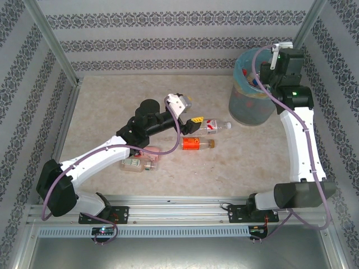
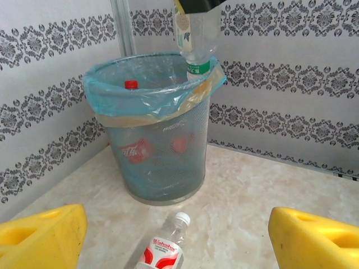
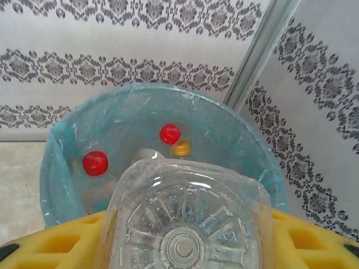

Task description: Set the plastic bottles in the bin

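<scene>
Right wrist view: the right tool (image 3: 185,241) grips a clear bottle (image 3: 185,216) cap-down above the bin (image 3: 56,157), at two o'clock on the desk (image 1: 112,101). Letting go should come next. The left tool (image 2: 177,227) hangs open over a red-labelled bottle (image 2: 162,252) mid-desk, which calls for lowering and closing.

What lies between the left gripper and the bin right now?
A white-capped bottle, lying with its cap toward the bin; the left wrist view shows it.
</scene>
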